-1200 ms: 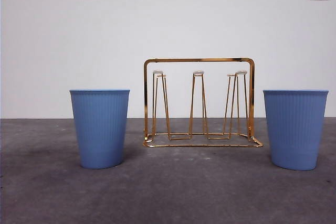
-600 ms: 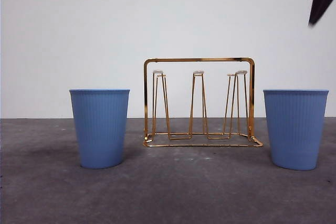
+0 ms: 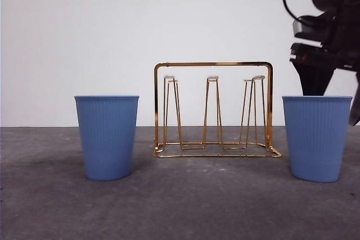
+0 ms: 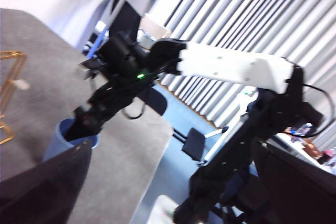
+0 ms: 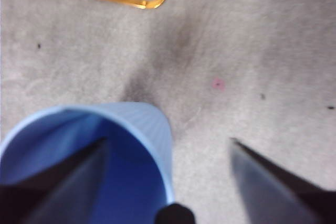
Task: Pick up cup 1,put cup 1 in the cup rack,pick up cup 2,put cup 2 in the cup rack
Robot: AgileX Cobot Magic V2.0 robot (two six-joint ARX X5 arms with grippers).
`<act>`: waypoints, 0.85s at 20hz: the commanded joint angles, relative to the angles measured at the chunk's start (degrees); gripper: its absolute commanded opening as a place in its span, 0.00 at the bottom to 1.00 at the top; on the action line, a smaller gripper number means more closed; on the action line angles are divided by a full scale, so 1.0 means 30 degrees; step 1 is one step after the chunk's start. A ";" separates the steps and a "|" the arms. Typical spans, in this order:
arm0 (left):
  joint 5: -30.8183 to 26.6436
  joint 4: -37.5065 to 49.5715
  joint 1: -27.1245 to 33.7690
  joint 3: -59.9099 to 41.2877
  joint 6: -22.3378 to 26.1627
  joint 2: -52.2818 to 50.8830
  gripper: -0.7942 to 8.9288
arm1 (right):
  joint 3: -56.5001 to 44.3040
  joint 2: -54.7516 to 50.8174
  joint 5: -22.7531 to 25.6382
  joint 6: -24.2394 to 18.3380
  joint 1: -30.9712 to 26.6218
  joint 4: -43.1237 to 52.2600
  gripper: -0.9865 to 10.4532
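White wall, grey table. Gold cup rack stands centre, empty; left blue cup upright to its left, right blue cup upright to its right. Right gripper is at the right cup, jaws apart, one apparently inside the rim, one outside. Left gripper waits off to the side, jaws apart.

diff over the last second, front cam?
The right gripper came in from the top right corner and dropped to the right blue cup, fingers open astride its rim, one inside, one outside. Nothing is gripped yet. Both cups and the cup rack have not moved; the left blue cup is untouched.
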 commanded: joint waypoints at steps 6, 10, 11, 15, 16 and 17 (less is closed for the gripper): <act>-0.1158 0.3439 -0.1654 0.0000 -0.3271 0.0641 0.82 | 0.0051 0.0641 -0.0058 -0.0590 0.0080 0.0736 0.08; -0.2535 0.5741 -0.2382 0.0000 -0.4787 0.1064 0.82 | 0.0095 -0.0634 -0.0240 -0.0954 0.0066 0.0634 0.08; -0.2812 0.6171 -0.2455 0.0000 -0.5064 0.1115 0.82 | 0.0240 -0.1326 -0.0561 -0.0947 0.0066 0.0612 0.08; -0.4014 0.8735 -0.2514 0.0000 -0.6681 0.1479 0.82 | 0.1967 -0.5501 -0.3942 -0.0036 0.0066 0.0670 0.08; -0.4284 0.9624 -0.2543 0.0000 -0.7220 0.1632 0.82 | 0.2776 -0.6674 -0.4845 0.0175 0.0087 0.0903 0.08; -0.4605 1.0404 -0.2623 0.0000 -0.7664 0.1785 0.82 | 0.3490 -0.7533 -0.5421 0.0539 0.0087 0.1341 0.08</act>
